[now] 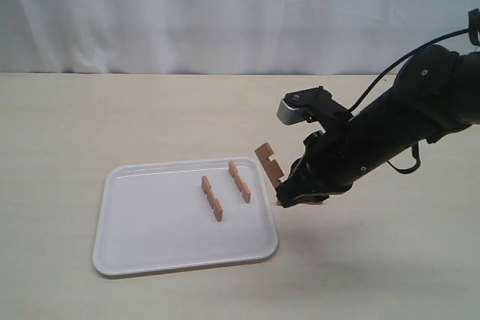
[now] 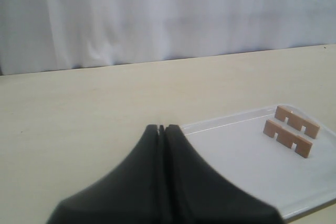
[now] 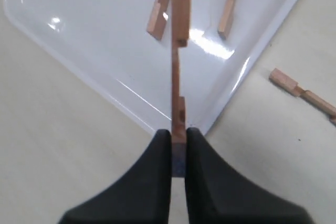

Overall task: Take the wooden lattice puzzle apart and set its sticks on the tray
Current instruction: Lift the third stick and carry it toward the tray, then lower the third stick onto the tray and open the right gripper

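The lattice is in separate sticks; no assembled grid shows. Two sticks (image 1: 212,198) (image 1: 239,180) lie side by side on the white tray (image 1: 150,245). My right gripper (image 1: 289,189) is shut on a third stick (image 1: 268,164), held tilted just above the tray's right edge. In the right wrist view that stick (image 3: 178,51) runs out from between the fingers (image 3: 163,145) over the tray's corner (image 3: 94,40). A fourth stick (image 3: 302,92) lies on the table beside the tray. My left gripper (image 2: 161,128) is shut and empty, near the tray (image 2: 247,166); it is outside the exterior view.
The beige table (image 1: 112,118) stretches all round the tray, with a white curtain (image 1: 225,13) behind it. The right arm (image 1: 405,125) reaches in from the right over the table.
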Tool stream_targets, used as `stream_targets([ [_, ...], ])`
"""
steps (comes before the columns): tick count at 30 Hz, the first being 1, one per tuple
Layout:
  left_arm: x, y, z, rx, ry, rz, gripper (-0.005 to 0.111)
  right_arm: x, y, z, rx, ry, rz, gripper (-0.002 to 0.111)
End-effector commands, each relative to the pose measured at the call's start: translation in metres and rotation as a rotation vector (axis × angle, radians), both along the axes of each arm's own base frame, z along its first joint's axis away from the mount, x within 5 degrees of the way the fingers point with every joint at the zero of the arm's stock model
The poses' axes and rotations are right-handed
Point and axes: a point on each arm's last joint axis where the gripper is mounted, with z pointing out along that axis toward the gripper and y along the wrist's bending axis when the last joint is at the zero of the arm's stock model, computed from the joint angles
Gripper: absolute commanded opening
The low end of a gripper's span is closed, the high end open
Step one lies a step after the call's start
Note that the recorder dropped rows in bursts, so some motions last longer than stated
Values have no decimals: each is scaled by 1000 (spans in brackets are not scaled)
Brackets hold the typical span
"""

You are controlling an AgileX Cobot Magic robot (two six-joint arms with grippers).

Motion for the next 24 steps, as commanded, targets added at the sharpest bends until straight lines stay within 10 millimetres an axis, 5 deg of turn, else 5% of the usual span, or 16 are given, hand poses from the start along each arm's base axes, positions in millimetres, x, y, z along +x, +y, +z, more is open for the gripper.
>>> stream_targets([
  [1, 0, 0, 0, -5, -9, 0, 0, 2, 4, 7, 42, -18, -5, 4],
  [7, 0, 0, 0, -5, -9, 0, 0, -1, 14, 8, 70, -10, 3, 4],
  [24, 0, 0, 0, -5, -9, 0, 0, -18, 104, 28, -10, -88, 198, 4],
])
